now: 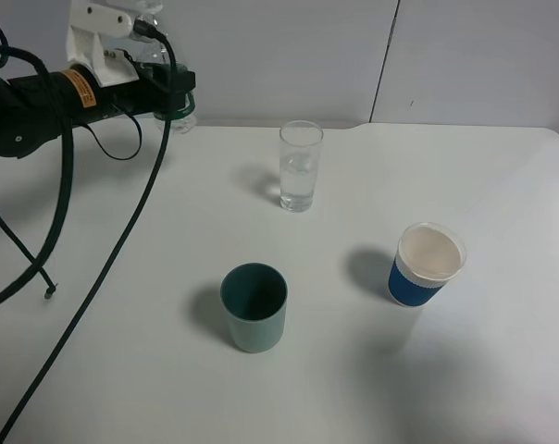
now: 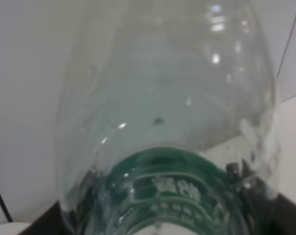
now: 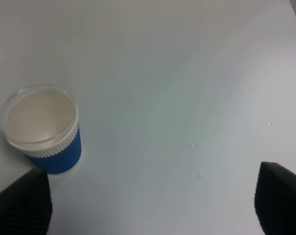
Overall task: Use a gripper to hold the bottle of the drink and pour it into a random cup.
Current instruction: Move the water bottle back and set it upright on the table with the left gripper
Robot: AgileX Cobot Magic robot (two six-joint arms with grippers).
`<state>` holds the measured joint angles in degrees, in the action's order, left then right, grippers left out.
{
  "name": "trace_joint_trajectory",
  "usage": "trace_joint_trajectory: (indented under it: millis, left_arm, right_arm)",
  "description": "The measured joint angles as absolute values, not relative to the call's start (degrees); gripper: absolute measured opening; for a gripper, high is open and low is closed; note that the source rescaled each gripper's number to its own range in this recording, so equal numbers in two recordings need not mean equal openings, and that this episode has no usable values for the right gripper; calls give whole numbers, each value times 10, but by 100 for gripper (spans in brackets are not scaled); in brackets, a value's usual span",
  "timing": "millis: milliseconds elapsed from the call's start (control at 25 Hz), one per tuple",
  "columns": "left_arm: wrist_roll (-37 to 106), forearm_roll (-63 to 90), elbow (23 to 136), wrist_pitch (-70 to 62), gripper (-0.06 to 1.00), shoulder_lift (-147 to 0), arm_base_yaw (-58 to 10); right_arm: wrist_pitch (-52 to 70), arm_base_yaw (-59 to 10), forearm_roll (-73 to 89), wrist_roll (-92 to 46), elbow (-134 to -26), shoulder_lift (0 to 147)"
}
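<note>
Clear bottle (image 2: 167, 122) is clamped in your left pincer (image 1: 173, 97), up at the counter's (image 1: 502, 176) far left corner, well apart from the glass (image 1: 300, 166). Lower it to the counter there, then let go. Right pincer (image 3: 148, 205) hangs released near the blue cup (image 3: 42, 129).

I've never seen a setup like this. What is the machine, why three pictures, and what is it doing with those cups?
It is a robot with two arms, each ending in a gripper. One picture looks down from a high camera; the other two come from cameras on the wrists. On the white table stand a clear glass, a teal cup and a blue cup. The left gripper, at the table's far left, is shut on a clear bottle with a green label, which fills its wrist view. The right gripper is open, holds nothing, and looks down on the blue cup.
</note>
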<state>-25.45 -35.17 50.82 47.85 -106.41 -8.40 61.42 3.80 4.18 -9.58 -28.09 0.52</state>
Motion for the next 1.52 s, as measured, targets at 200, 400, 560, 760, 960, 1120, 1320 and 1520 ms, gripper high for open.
trace_joint_trajectory:
  millis: [200, 400, 560, 760, 960, 1120, 1320, 1520]
  left_arm:
    - [-255, -394, 490, 531, 3, -1069, -39]
    - [-233, -416, 481, 569, 3, -1101, -13]
    - [-195, -419, 481, 591, 3, -1133, -5]
    - [-154, -420, 481, 634, 3, -1170, -1]
    - [-147, -423, 480, 644, 3, -1201, -1]
    - [-147, -423, 480, 652, 3, -1215, -1]
    - [-138, -423, 480, 670, 3, -1230, -1]
    - [-130, -423, 481, 681, 3, -1252, -1]
  right_arm:
    - [614, 38, 42, -96, -281, 5]
    - [614, 38, 42, -96, -281, 5]
    - [614, 38, 42, -96, -281, 5]
    - [614, 38, 42, -96, -281, 5]
    - [614, 38, 42, -96, -281, 5]
    - [614, 38, 42, -96, -281, 5]
    - [614, 38, 42, -96, -281, 5]
    - [614, 38, 42, -96, -281, 5]
